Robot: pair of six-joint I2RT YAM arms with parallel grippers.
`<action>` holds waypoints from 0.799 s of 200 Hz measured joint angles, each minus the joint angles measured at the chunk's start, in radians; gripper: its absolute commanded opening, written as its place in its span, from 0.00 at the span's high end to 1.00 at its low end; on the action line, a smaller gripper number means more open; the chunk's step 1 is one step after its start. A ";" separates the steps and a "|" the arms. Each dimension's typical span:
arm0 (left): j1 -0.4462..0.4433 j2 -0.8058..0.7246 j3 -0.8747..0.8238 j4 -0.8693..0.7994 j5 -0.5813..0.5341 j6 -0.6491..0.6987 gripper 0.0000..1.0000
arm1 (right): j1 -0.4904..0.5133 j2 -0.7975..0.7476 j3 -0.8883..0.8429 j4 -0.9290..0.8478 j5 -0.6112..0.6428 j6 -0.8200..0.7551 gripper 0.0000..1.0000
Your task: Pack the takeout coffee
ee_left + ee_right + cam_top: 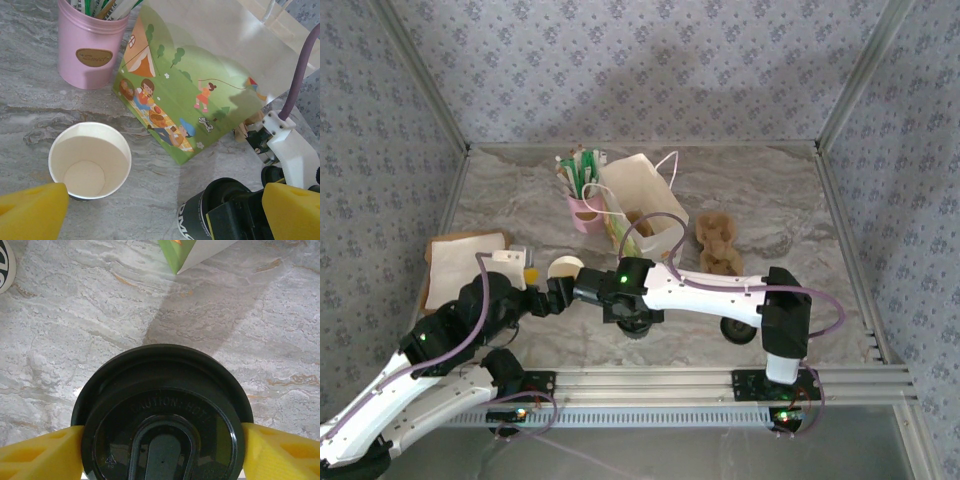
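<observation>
On the desk [820, 230] the white bag [642, 200] stands mid-far. The paper cup [90, 160] sits unlidded near-left of it, before the wide-open left claw [162, 210]. The right claw [162, 452] is closing on a second cup with its black lid [162, 415] already on, which is best carried level.

We think this is a robot test room, a kind of lab, dressed up to look a bit like a home. Two white robot arms, the left arm [410, 395] and the right arm [710, 290], are bolted to a metal rail [660, 382] at the near edge of the surface [800, 200]. The surface looks like grey stone. Walls [620, 60] with blue flower paper stand around it, held by bare metal posts [425, 85]. A purple cable [480, 295] runs along an arm. A pink tin [585, 212] and a paper bag [642, 190] sit there like props.
</observation>
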 measured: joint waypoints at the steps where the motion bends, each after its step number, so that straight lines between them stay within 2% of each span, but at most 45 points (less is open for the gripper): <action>1: 0.000 0.000 0.000 0.000 0.000 0.000 0.01 | 0.000 0.000 0.000 0.000 0.000 -0.001 0.25; 73: 0.000 0.000 0.000 0.000 0.000 0.000 0.01 | 0.002 -0.009 -0.003 0.002 0.003 -0.042 0.38; 118: 0.000 0.029 0.014 0.000 0.000 0.000 0.01 | 0.028 -0.057 -0.021 -0.009 0.025 -0.117 0.38; 160: 0.000 0.072 0.077 -0.006 -0.001 0.000 0.01 | 0.040 -0.182 -0.065 -0.024 0.036 -0.200 0.38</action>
